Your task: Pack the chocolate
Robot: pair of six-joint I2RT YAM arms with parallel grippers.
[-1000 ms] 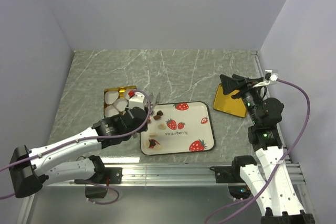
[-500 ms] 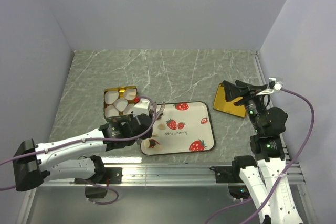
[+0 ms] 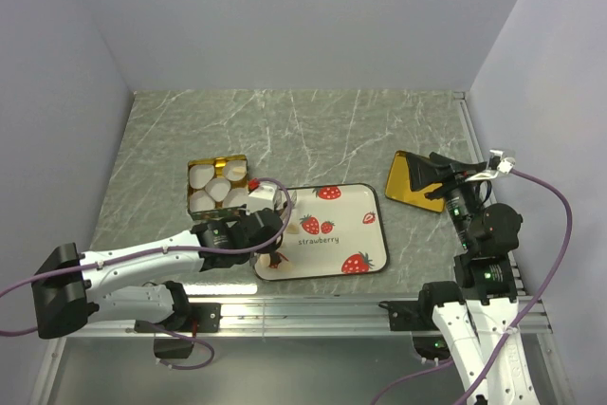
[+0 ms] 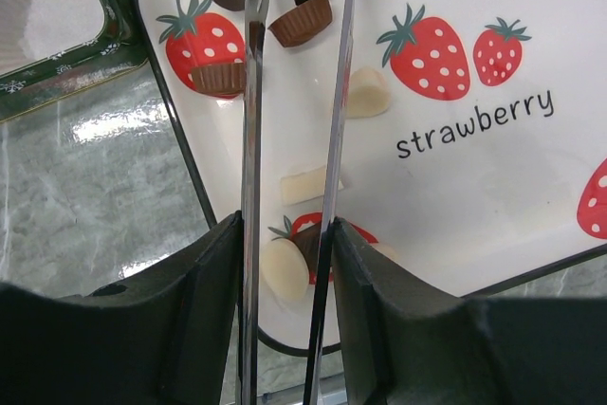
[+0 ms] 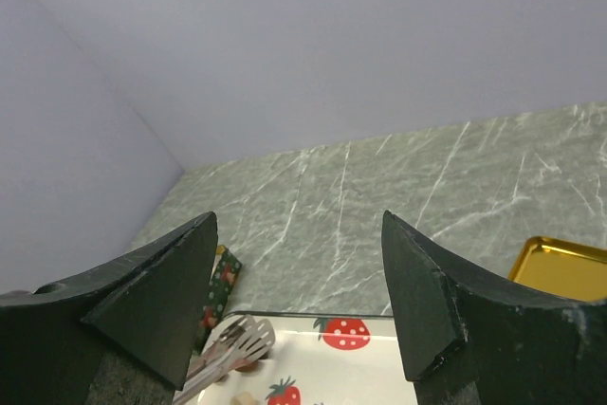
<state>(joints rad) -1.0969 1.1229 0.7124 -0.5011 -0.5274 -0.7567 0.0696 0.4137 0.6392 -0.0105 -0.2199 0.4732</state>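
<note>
Strawberry-print tray (image 3: 351,234) sits close to the near edge of the counter (image 3: 313,130), long side along that edge. Gold tin (image 3: 216,160) with white paper cups (image 3: 211,187) is just beside the tray's far-left corner, with a sliver of counter between the rims in the left wrist view. Gold lid (image 3: 410,182) lies near the right edge, apart from the tray. Wide bare counter behind the tray up to the back wall; walls close off left, back and right

Left hand (image 4: 285,227) is narrow, clamped on metal tongs (image 4: 250,120), low over the tray's left end. Right hand (image 5: 299,220) is spread wide, holding nothing, raised over the lid area

Chocolate (image 4: 302,21) all lies on the tray's left part: dark brown lumps, some cup-shaped with ridged sides, plus a few smooth cream-white ones. One brown cup shows between the tong blades; cannot tell if it is pinched
</note>
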